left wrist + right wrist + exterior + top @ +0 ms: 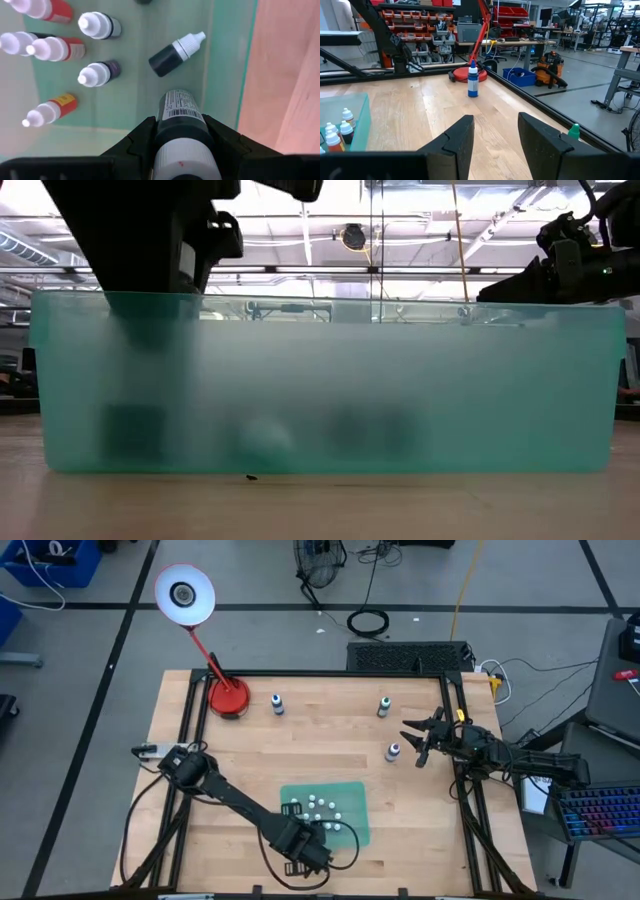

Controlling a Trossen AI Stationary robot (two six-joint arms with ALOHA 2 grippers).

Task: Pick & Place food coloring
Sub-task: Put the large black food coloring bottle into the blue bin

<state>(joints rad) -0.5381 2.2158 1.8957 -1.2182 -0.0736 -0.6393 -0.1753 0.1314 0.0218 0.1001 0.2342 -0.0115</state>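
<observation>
The left pincer (182, 150) is gripping a dark food coloring bottle (181, 120) with a barcode label between its two fingers, directly over the green bin (227, 65). In the high view this pincer (305, 845) is sitting at the lower centre of the frame, at the lower left corner of the bin (352, 790). Inside the bin, other small bottles (95, 75) with white caps are standing on the floor; one dark bottle (175, 50) is lying on its side close to the held one.

Three more bottles are standing on the bare worktop (320, 745) in the upper half of the high view: a blue one (277, 704) near the red lamp base (229, 697), a green one (383, 706) to the upper right, and a dark one (393, 751) just left of the right pincer (418, 740). The right pincer's fingers are standing a little apart, holding nothing, at the right edge of the worktop.

The worktop is light wood with a black frame around it. In the low view the frosted bin wall (320, 380) is filling the frame. Beyond the worktop, the right wrist view is showing shelving with red bins (415, 45) and a grey floor (600, 95).
</observation>
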